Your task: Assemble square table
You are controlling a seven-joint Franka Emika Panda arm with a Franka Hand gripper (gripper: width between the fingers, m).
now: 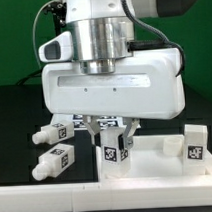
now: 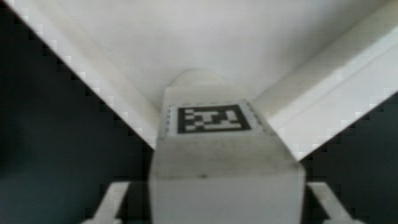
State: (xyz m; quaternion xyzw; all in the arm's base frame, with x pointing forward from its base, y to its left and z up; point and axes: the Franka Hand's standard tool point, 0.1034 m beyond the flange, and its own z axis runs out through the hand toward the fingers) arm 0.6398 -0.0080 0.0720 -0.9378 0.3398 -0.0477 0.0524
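At the exterior view's left, two spare legs [image 1: 56, 162] lie on the dark surface [image 1: 14, 108]. In the middle, the upright leg [image 1: 114, 148] at the table top's [image 1: 151, 160] corner could be tipped if squeezed off-centre. It is straddled by the half-open pincer [image 1: 109, 129]; whether contact is made cannot be told.

Exterior view low, close, front-on, wrist view down between jaws, sharing tagged leg [image 1: 114, 147]

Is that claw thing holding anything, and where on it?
Cannot be told: the fingers flank a white leg near its top, but contact is unclear.
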